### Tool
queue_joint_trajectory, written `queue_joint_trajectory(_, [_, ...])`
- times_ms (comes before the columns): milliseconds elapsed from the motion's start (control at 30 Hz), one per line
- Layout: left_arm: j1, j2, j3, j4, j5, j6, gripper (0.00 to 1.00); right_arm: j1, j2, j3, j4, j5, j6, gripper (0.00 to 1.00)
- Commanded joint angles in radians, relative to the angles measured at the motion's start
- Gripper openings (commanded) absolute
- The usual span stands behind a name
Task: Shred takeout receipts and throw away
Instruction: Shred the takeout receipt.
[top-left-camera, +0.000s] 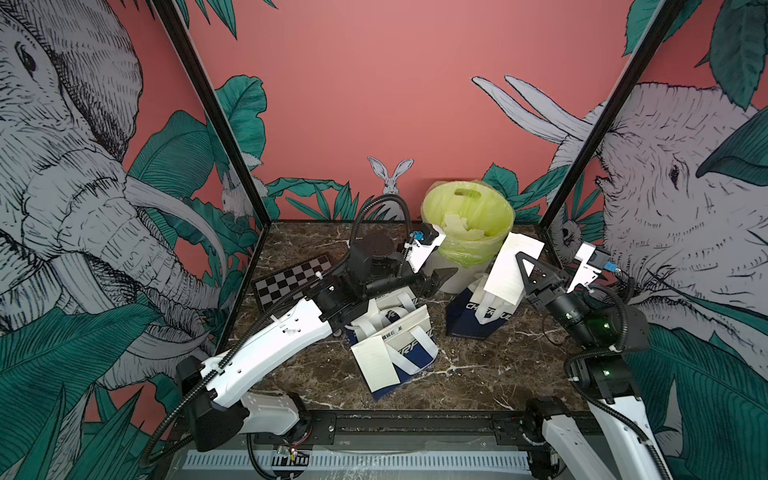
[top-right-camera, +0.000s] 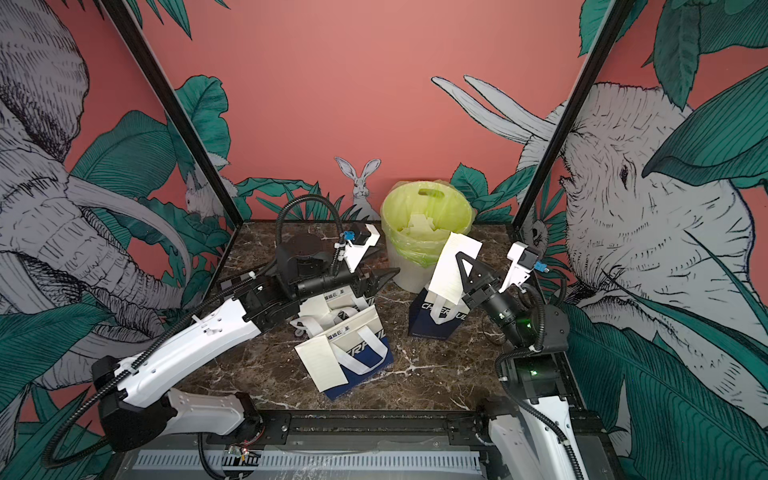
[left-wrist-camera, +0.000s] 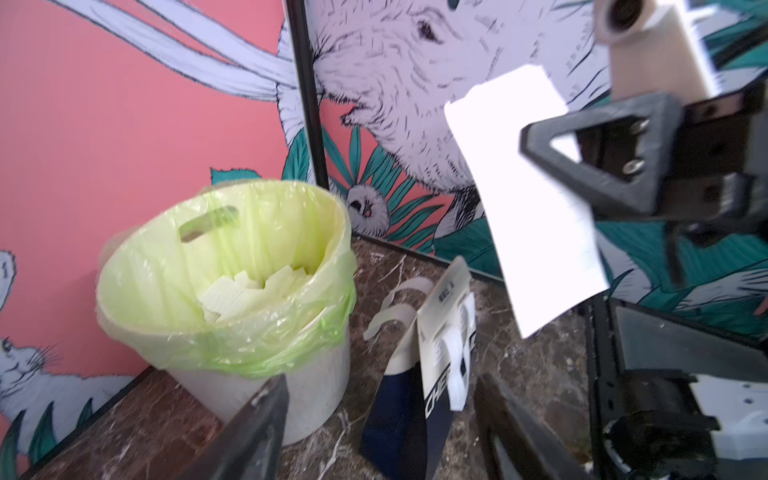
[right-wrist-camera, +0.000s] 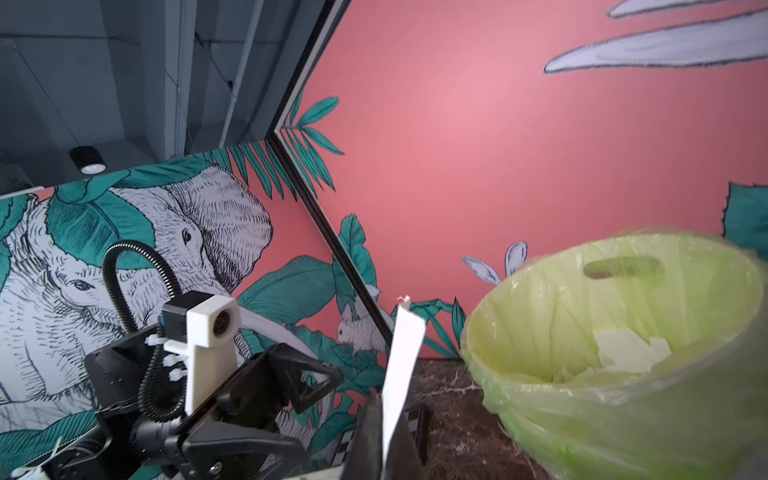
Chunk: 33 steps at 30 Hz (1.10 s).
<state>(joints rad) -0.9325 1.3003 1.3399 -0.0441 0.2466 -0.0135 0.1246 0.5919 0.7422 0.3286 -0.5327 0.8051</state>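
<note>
While right end effector (top-left-camera: 523, 262) pinches receipt (top-left-camera: 503, 272), left end effector (top-left-camera: 442, 277) gapes nearby, empty.

The receipt (top-left-camera: 505, 274) is white, the bin liner (top-left-camera: 457, 208) lime-green, the tote bag (top-left-camera: 411, 332) navy-and-white.

A painted rabbit (top-left-camera: 390, 176) sits low on the coral back wall (top-left-camera: 374, 83). Either side of it, black posts (top-left-camera: 216, 124) edge animal-and-leaf panels (top-left-camera: 62, 166), and before it lies a dark marble tabletop (top-left-camera: 478, 374). Well above the rabbit, beyond the panels, hangs what may be a round ceiling lamp (right-wrist-camera: 87, 160).
</note>
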Motion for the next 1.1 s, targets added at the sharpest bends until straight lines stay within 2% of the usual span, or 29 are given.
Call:
queue_joint_trajectory(0, [0.000, 0.035, -0.029, 0.259, 0.180, -0.169, 0.67, 0.006, 0.029, 0.004, 0.274, 0.056, 0.037, 0.00])
queue_joint_trajectory(133, [0.000, 0.113, 0.021, 0.374, 0.285, -0.280, 0.64, 0.021, 0.101, 0.018, 0.421, 0.053, 0.111, 0.00])
queue_joint_trajectory(300, [0.000, 0.195, 0.073, 0.472, 0.387, -0.385, 0.60, 0.079, 0.162, 0.036, 0.469, 0.086, 0.119, 0.00])
queue_joint_trajectory(533, [0.000, 0.208, 0.070, 0.538, 0.395, -0.436, 0.55, 0.163, 0.216, 0.051, 0.495, 0.115, 0.064, 0.00])
queue_joint_trajectory(700, [0.000, 0.182, 0.043, 0.556, 0.371, -0.436, 0.43, 0.184, 0.224, 0.046, 0.504, 0.138, 0.042, 0.00])
queue_joint_trajectory(800, [0.000, 0.177, 0.040, 0.551, 0.339, -0.434, 0.29, 0.190, 0.227, 0.039, 0.516, 0.140, 0.041, 0.00])
queue_joint_trajectory(900, [0.001, 0.177, 0.042, 0.546, 0.321, -0.431, 0.28, 0.194, 0.232, 0.035, 0.521, 0.134, 0.033, 0.00])
queue_joint_trajectory(1067, [0.004, 0.177, 0.054, 0.507, 0.290, -0.425, 0.17, 0.199, 0.219, 0.018, 0.519, 0.131, 0.005, 0.00])
